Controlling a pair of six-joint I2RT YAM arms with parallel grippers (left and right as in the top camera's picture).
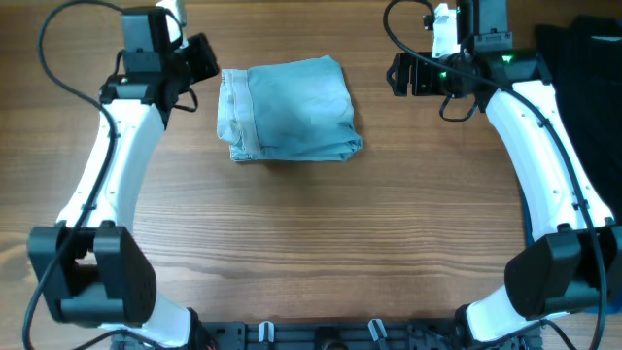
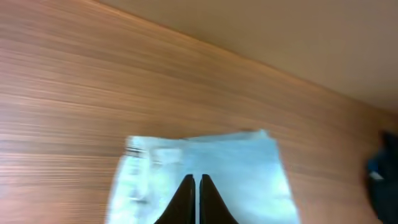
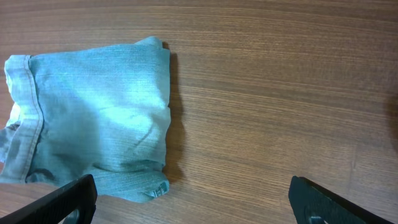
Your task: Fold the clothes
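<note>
The light blue denim shorts (image 1: pixel 290 109) lie folded into a compact rectangle on the wooden table, waistband at the left. They also show in the left wrist view (image 2: pixel 199 168) and the right wrist view (image 3: pixel 93 118). My left gripper (image 1: pixel 206 58) is to the left of the shorts, raised above the table, its fingers shut together and empty (image 2: pixel 196 186). My right gripper (image 1: pixel 397 74) is to the right of the shorts, apart from them, with fingers wide open and empty (image 3: pixel 193 199).
A pile of dark garments (image 1: pixel 583 68) lies at the far right edge of the table; the dark shape in the left wrist view (image 2: pixel 384 180) is my right gripper. The arm bases stand at the front left and front right.
</note>
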